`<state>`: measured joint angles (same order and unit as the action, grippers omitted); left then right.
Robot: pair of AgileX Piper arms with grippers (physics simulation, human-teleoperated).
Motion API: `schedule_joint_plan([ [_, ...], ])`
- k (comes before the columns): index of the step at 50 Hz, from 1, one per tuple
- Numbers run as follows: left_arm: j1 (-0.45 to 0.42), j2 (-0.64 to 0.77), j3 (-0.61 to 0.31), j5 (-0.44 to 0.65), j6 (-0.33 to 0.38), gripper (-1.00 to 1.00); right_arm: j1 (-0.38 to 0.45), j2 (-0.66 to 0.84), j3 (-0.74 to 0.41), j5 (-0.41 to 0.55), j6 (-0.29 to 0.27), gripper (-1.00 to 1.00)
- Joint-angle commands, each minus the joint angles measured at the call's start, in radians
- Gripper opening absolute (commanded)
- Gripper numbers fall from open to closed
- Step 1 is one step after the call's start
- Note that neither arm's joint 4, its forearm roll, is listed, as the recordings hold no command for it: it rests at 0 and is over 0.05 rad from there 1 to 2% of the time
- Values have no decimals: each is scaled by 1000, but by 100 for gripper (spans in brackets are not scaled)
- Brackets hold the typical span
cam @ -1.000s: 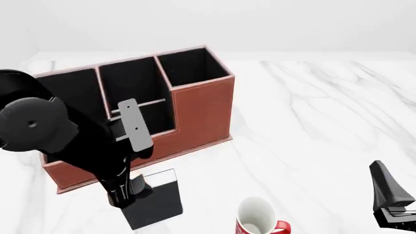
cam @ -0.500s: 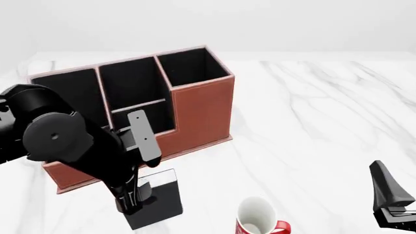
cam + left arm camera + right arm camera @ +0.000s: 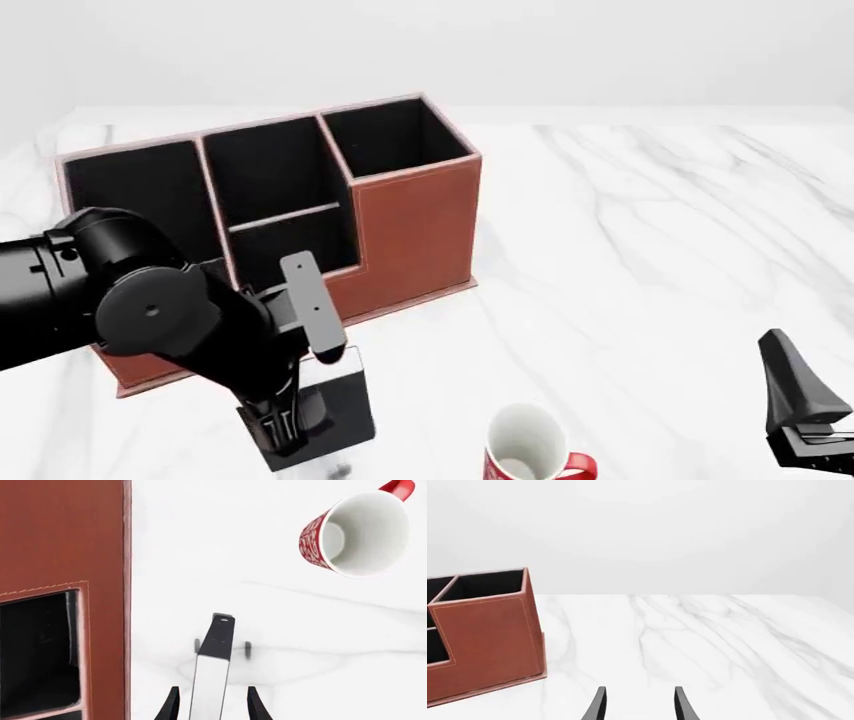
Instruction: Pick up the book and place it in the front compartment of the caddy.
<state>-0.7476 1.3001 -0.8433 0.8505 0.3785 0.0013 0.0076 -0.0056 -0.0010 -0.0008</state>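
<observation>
- Straddling the book (image 3: pixel 215 665): left gripper (image 3: pixel 211 702) has one fingertip either side of it, seen edge-on in the left wrist view. Gaps show on both sides, so fingers are spread, not pinching.
- Front view: left gripper (image 3: pixel 283 425) is low over the book (image 3: pixel 334 415), which sits near the table's near edge, just in front of the caddy (image 3: pixel 400 230) and left of the mug (image 3: pixel 527 445).
- Can't tell from the front view whether the book is flat or on edge; the left wrist view suggests it stands on edge with the white page strip toward the camera.
- Right gripper (image 3: pixel 638 702): fingers apart, nothing between them, parked at the right side of the table, well clear of everything. Only part of it shows in the front view (image 3: pixel 801 415).
- Progress, my read: early. Approach looks done, grasp not closed, book not lifted.
- Left to do: close on the book, lift, carry to the front compartment (image 3: pixel 296 245) (the low-walled pocket facing us), lower it in, release.
- That pocket shows black lining and nothing in it, as far as visible.
- Risks: thin book may tip or slide when the fingers close; mug (image 3: pixel 357 530) is near but not in the carry path.
</observation>
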Motion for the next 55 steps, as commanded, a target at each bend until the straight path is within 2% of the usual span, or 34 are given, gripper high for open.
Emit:
schedule_joint_plan([
  [1,0,19,29,-35,-3,100,0,0,1,0,0,100],
  [10,-12,27,47,-52,-22,100,0,0,1,0,0,100],
  [13,8,32,40,-54,-5,100,0,0,1,-1,0,100],
  [14,14,29,37,-52,3,-100,0,0,1,-1,0,100],
  [17,5,23,37,-48,-1,-100,0,-1,1,-1,0,100],
  [21,42,26,27,-34,50,-100,0,0,1,-1,0,100],
  [22,30,19,22,-25,38,-100,0,0,1,0,0,100],
  [23,59,20,12,-18,74,-100,0,0,1,-1,0,100],
  [26,63,12,-2,2,86,-100,0,0,1,0,0,100],
  [28,93,7,-22,23,131,-100,0,0,1,-1,0,100],
  [29,71,-9,-38,44,121,-100,0,0,1,0,0,100],
  [33,122,-14,-77,90,200,-100,0,0,1,0,0,100],
  [34,155,-18,-83,100,249,-100,0,0,1,0,0,100],
  [35,127,-23,-100,119,222,-100,0,0,1,-1,0,100],
  [37,138,-25,-111,130,238,-100,0,0,1,0,0,100],
  [43,155,-31,-188,214,289,-100,0,0,1,-1,0,100],
  [44,142,-32,-207,231,281,-100,0,0,1,0,0,100],
  [45,163,-32,-217,240,304,-100,0,0,1,-1,0,100],
  [46,146,-30,-247,263,289,-100,0,0,1,-1,0,100],
  [48,156,-28,-262,276,300,-100,0,0,1,-1,0,100],
  [49,194,-28,-287,302,348,-100,0,0,1,-1,0,100],
  [52,186,-24,-329,329,343,-100,0,0,1,-1,0,100],
  [55,215,-20,-378,366,379,-100,0,0,1,0,0,100],
])
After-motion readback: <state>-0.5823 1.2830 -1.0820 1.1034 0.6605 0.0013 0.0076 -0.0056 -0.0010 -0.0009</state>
